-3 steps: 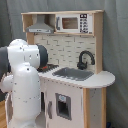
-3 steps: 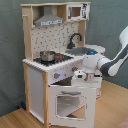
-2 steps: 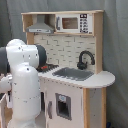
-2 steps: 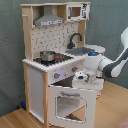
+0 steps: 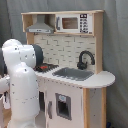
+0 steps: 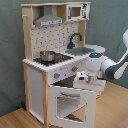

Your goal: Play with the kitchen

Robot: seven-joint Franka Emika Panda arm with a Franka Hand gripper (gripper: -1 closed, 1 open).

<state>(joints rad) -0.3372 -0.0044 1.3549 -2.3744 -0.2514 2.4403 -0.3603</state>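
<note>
In the first exterior view, the tall white and light-wood toy kitchen (image 5: 75, 65) fills the frame behind the white robot arm (image 5: 22, 85). In the second exterior view, the end effector (image 6: 86, 80) hangs above the half-open windowed oven door (image 6: 70, 102); its opening cannot be told.

Pot (image 6: 48, 55) on hob (image 6: 54, 59), sink (image 6: 81, 51) beside — faucet (image 6: 74, 39) behind, microwave (image 6: 76, 11) above.

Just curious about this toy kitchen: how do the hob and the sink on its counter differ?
The hob is black, flat and carries a small metal pot; the sink is a grey recessed basin holding nothing visible. A black faucet curves over the sink, while the hood hangs above the hob. Both sit in the same white countertop.
</note>
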